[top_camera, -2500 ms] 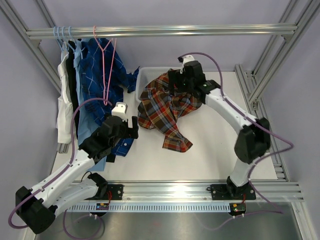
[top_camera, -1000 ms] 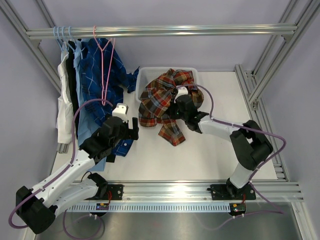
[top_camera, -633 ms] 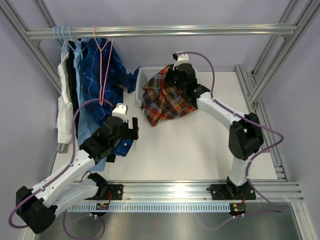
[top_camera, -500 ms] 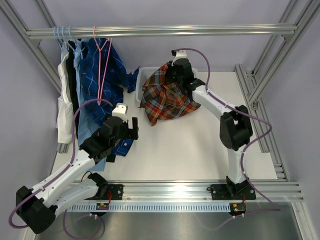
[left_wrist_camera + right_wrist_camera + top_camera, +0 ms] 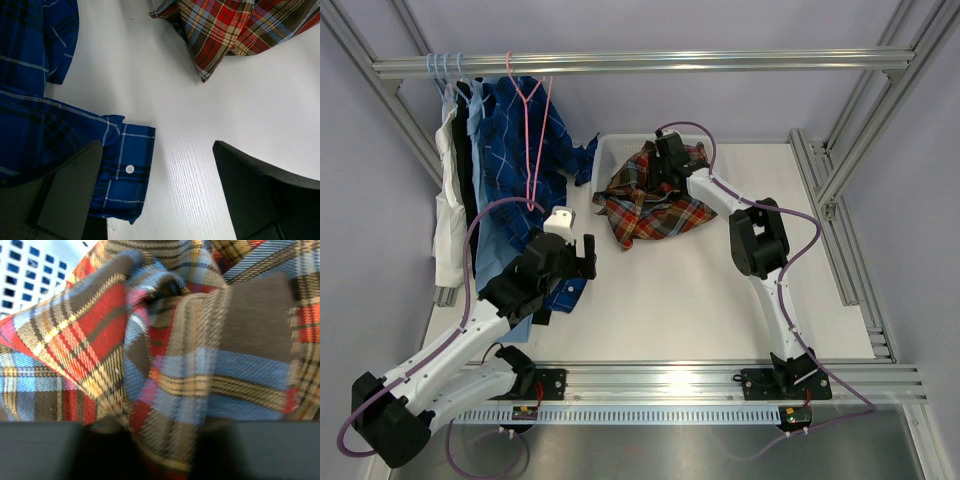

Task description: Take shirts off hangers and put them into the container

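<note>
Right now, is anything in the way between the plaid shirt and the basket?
Nothing visible is. The plaid shirt already lies heaped across the basket, its near part spilling out onto the table. Only the right pincer is on top of it.

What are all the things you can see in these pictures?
plaid shirt: one, red-orange-navy, heaped over the container's front edge onto the table
container: one, white, back of table
dark blue shirt: one, on pink hanger, cuff on table
pink hanger: one, on rail
pale blue hangers: three hooks, rail's left end
white shirt, black shirt, light blue shirt: one each, hanging far left
rail: one, silver, back
table: one, white
left gripper: open, by the blue cuff
right gripper: in the plaid shirt, jaws hidden
</note>
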